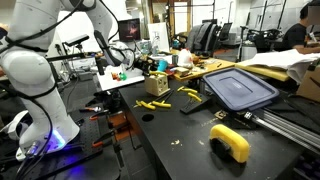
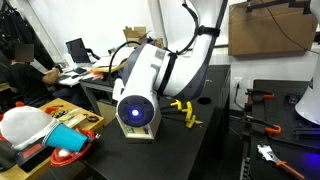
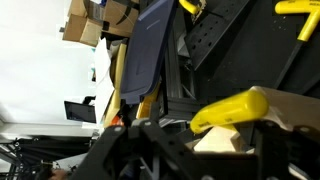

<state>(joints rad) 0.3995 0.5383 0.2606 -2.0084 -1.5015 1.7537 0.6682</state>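
Yellow piece (image 3: 235, 108), curved and glossy, lies across the top of a pale wooden block (image 3: 292, 108) in the wrist view, just above the dark linkage of the gripper (image 3: 190, 152). The gripper is right at the block, but its fingertips are lost in shadow. It is released and not grasping anything, but I cannot tell whether it touches the piece.

In an exterior view the block (image 1: 157, 84) stands on the black tabletop (image 1: 180, 130), near the far edge, with the white arm (image 1: 40, 70) bent over it from the side. Small yellow hex keys (image 1: 152, 104) lie scattered on the tabletop just in front of the block, apart from it. A blue-grey lid (image 1: 240, 88) rests flat further along, well apart from the gripper. A chunky yellow tool (image 1: 230, 142) sits alone near the front edge.

In an exterior view from the opposite side, the arm's wrist hides most of the block; a blue light (image 2: 133, 112) glows on it, and a blue cup (image 2: 70, 157) lies on its side nearby.
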